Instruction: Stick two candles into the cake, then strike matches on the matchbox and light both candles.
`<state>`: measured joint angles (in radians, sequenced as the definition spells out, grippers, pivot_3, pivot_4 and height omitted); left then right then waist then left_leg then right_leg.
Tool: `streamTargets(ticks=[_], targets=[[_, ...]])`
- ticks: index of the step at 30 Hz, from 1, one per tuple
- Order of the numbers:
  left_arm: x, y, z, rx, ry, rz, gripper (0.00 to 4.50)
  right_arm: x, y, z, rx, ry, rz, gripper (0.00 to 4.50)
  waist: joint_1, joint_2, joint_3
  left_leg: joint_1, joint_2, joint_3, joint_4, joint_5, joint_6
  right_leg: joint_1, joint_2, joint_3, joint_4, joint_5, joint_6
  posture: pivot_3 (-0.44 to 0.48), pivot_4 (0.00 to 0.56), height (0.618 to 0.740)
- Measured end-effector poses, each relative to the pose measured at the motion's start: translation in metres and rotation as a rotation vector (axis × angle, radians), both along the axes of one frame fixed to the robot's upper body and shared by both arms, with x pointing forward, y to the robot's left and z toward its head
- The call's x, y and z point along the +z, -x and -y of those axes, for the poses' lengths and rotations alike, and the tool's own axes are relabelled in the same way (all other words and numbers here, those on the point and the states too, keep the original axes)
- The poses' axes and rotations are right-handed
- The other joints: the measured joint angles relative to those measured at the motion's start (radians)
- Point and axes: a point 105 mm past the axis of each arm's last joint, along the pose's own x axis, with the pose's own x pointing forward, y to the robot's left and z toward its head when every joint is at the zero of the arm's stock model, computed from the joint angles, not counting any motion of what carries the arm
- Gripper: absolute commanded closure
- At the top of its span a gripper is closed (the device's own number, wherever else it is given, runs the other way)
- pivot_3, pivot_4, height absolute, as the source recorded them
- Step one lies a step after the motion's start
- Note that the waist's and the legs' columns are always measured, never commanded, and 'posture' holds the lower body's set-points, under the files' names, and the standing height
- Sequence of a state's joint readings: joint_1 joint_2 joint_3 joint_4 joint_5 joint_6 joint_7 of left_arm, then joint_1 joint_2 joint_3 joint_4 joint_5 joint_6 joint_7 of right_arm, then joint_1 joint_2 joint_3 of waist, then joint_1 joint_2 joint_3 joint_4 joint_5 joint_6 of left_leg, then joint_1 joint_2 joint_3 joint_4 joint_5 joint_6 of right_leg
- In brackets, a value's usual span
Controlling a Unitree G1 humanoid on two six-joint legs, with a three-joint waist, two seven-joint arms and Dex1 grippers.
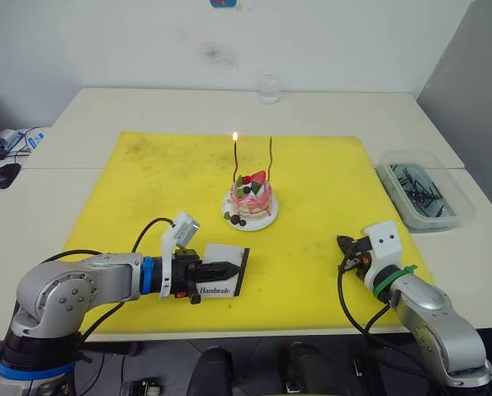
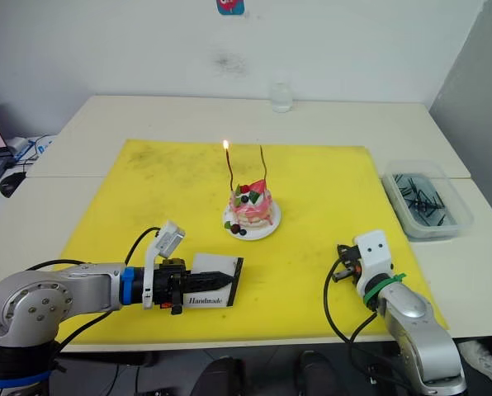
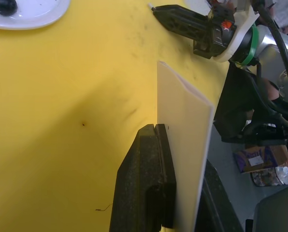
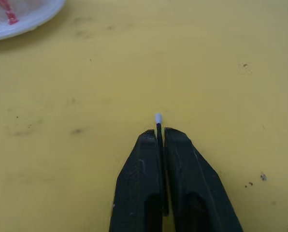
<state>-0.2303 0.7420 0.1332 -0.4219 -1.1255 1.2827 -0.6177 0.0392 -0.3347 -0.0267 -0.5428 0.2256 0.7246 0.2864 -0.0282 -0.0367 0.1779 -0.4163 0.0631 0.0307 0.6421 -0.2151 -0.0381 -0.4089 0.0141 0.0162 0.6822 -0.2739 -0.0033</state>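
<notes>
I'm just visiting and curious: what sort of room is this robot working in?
Probably a lab or office workroom, not a kitchen: plain pale tables pushed together against a bare wall, a yellow mat as a staged work area, and a computer mouse with cables at the left edge.

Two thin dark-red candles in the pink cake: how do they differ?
The thin dark-red candle on the robot's left carries a small flame at its tip; the dark-red candle on the right is unlit. Both stand roughly upright, slightly wavy, in the small pink layered cake, taller than it.
</notes>
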Motion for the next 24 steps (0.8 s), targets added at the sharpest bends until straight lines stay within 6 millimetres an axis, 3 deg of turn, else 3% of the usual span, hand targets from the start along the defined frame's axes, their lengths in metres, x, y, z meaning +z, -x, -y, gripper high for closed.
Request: streamTargets(ticks=[6,20,24], targets=[[0.001,-0.001,0.004,-0.019,-0.002,0.005,4.50,0.002,0.001,-0.001,0.003,-0.015,0.025,1.10,0.000,0.000,0.000,0.000,0.000,0.001,0.000,0.000,0.000,0.000,0.000,0.000,0.000,0.000,0.000,0.000,0.150,0.729],[0.000,-0.004,0.004,-0.021,-0.004,-0.002,4.50,0.003,0.011,-0.003,-0.007,-0.018,0.186,1.10,0.000,0.000,0.000,0.000,0.000,0.000,0.000,0.000,0.000,0.000,0.000,0.000,0.000,0.000,0.000,0.000,0.150,0.729],[0.000,-0.003,0.005,-0.029,-0.001,-0.004,4.50,-0.009,0.009,-0.008,-0.039,-0.033,0.156,1.10,0.000,0.000,0.000,0.000,0.000,0.000,0.000,0.000,0.000,0.000,0.000,0.000,0.000,0.000,0.000,0.000,0.150,0.729]])
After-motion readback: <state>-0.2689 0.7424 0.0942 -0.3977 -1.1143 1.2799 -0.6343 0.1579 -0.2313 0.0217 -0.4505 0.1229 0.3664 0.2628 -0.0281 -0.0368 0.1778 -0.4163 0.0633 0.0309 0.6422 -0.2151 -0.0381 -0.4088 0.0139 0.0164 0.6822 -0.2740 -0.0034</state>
